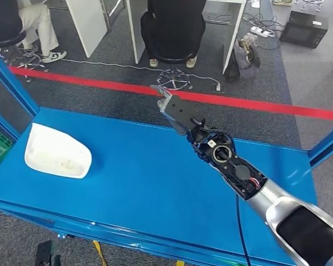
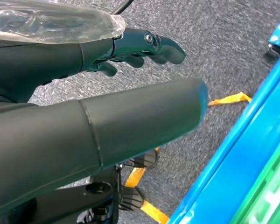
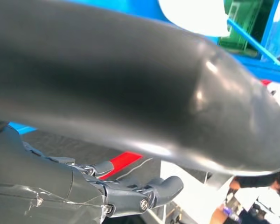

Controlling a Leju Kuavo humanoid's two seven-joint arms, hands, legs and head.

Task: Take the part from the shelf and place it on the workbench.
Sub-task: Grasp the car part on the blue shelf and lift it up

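Fingers [image 3: 159, 189] of the right hand [image 1: 179, 111] seem spread and empty above the bench [image 1: 156, 183]; the white part [image 1: 57, 152] lies there, so a sweeping arm might knock it.

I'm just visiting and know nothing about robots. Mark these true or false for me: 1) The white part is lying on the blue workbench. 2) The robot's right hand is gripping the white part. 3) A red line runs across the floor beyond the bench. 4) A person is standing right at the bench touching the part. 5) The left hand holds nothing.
1) True: the white part lies on the blue workbench.
2) False: the right hand is apart from the part, out over the bench's far edge, holding nothing.
3) True: the red line crosses the carpet behind the bench.
4) False: the people sit at desks beyond the red line.
5) True: the left hand hangs over the carpet, fingers apart.
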